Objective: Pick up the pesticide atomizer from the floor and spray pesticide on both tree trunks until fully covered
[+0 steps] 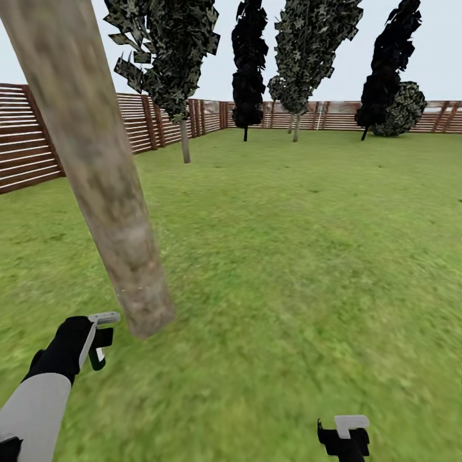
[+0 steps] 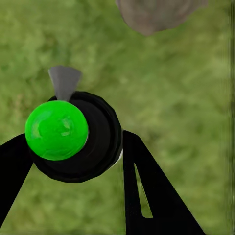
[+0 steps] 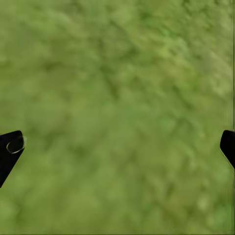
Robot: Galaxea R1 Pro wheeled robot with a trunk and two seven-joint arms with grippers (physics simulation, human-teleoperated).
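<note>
Beside the near tree trunk, your left gripper has its jaws closed on the pesticide atomizer, whose cap renders green with a grey nozzle aimed at the trunk base. Right gripper hangs over grass, jaws spread, empty. A few white specks visible on the bark. Raise the nozzle toward the trunk and sweep base upward; spray probably needs several passes.

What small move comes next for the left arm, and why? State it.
Probably tip the atomizer toward the tree trunk and spray. The left gripper holds it, its jaws closed on the black body, the trunk base stands close ahead over the grass, and a few white specks show on the bark.
</note>
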